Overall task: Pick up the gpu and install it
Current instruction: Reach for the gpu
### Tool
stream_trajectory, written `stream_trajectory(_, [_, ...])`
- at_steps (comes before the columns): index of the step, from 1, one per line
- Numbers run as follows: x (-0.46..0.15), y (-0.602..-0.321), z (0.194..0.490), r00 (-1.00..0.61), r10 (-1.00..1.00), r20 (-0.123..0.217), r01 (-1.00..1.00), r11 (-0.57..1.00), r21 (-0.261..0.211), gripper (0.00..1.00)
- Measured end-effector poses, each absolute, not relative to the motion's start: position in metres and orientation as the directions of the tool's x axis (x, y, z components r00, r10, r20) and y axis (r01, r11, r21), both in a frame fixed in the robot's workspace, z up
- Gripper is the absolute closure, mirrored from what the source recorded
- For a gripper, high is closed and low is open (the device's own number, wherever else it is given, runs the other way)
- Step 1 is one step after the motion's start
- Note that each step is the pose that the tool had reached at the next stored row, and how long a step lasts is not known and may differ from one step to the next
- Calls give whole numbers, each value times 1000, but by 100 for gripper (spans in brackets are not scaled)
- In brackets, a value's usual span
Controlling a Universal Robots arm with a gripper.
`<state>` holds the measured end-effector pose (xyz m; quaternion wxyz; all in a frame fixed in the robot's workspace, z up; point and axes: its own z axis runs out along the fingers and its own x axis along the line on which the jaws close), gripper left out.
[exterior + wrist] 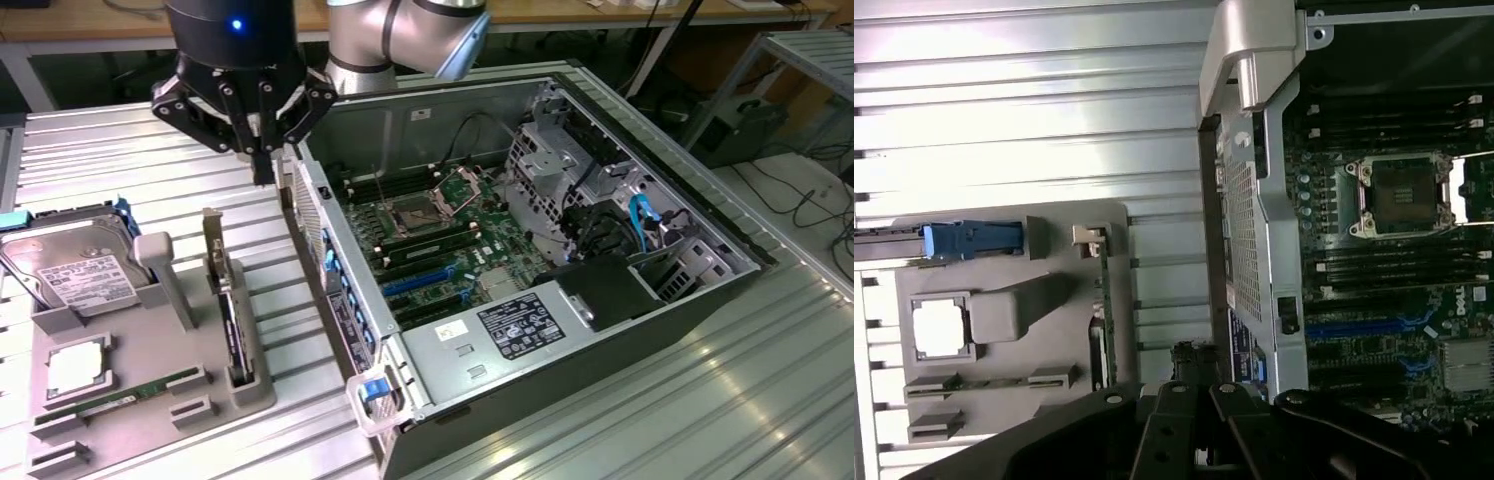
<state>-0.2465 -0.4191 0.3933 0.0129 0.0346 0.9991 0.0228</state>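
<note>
Ribbed metal sheeting forms the tabletop, with workbenches and cables far behind it. On the exterior view's right lies an open computer case, its motherboard and bare processor socket exposed. On the exterior view's left sits a grey fixture tray. It carries a hard drive at its far end, a square processor chip nearer, and a RAM stick nearest.

The gpu stands on edge in a slot along the tray's case-side border, silver bracket at its far end. It is untouched and not yet in the case.

From the exterior view, the arm hangs the claw above the gap between tray and case, close to the case's perforated wall and beyond the gpu's bracket end. Its fingers are pressed together, gripping nothing.

The wrist view looks straight down. There the gpu reads as a thin green line beside the chip, the claw is dark in the foreground, and the socket is seen square-on.
</note>
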Motion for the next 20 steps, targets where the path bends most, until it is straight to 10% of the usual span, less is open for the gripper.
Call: stream_trajectory(20, [-292, -433, 393, -997, 68, -24, 67, 997, 48, 89])
